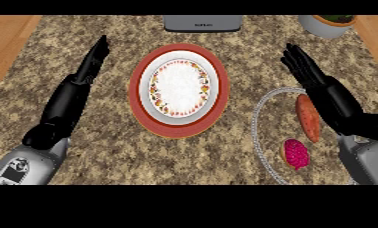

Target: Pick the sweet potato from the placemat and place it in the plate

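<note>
We look down on a speckled granite table [96,142], with a grey appliance [202,23] and a potted plant [330,24] at its far edge. At its centre a floral-rimmed white plate [179,88] sits on a red charger [136,97]. To the right the sweet potato [308,118] lies on the round placemat [255,122] near a pink fruit [296,153], while our left hand [92,61] and right hand [303,66] hold their fingers straight, grasping nothing.

The left hand [90,67] and the right hand [304,68] are black, with long thin fingers. The left forearm [29,164] and the right forearm [360,159] are grey and round. The left one has a small dark mark.
</note>
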`<state>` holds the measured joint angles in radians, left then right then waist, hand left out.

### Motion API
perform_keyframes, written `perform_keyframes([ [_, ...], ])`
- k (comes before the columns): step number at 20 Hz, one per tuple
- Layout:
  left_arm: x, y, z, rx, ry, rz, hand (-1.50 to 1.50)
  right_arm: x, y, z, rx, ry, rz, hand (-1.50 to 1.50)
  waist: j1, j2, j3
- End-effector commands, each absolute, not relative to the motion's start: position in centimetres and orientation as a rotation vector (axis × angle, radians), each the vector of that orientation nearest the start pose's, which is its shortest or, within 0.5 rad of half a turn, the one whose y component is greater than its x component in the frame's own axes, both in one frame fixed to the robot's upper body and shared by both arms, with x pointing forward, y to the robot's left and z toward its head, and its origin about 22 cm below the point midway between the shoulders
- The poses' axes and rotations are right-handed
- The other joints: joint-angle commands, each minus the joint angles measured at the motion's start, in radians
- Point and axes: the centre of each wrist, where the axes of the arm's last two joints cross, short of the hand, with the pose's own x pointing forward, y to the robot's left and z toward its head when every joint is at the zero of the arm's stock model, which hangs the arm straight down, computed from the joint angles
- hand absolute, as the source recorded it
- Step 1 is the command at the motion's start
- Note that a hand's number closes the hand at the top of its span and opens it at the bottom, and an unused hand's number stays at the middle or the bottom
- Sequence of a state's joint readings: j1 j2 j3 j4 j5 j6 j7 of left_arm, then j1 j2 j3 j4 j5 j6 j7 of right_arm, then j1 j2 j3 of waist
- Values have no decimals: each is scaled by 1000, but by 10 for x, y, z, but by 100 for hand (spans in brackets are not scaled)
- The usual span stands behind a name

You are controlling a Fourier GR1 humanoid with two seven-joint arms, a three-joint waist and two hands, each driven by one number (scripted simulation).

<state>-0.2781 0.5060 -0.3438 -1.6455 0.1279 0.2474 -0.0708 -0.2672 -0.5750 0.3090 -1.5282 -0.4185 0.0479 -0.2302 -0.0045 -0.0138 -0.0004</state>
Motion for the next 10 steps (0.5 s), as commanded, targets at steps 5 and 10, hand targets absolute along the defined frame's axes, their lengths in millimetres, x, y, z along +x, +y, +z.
perform_keyframes([
  [5,246,260,0,137,-1351,-127,0,313,-379,138,19,-1957,249,150,19,36,1],
  [10,234,233,-25,-3,-1229,-43,0,296,-458,117,-546,-1798,80,-150,19,44,4],
])
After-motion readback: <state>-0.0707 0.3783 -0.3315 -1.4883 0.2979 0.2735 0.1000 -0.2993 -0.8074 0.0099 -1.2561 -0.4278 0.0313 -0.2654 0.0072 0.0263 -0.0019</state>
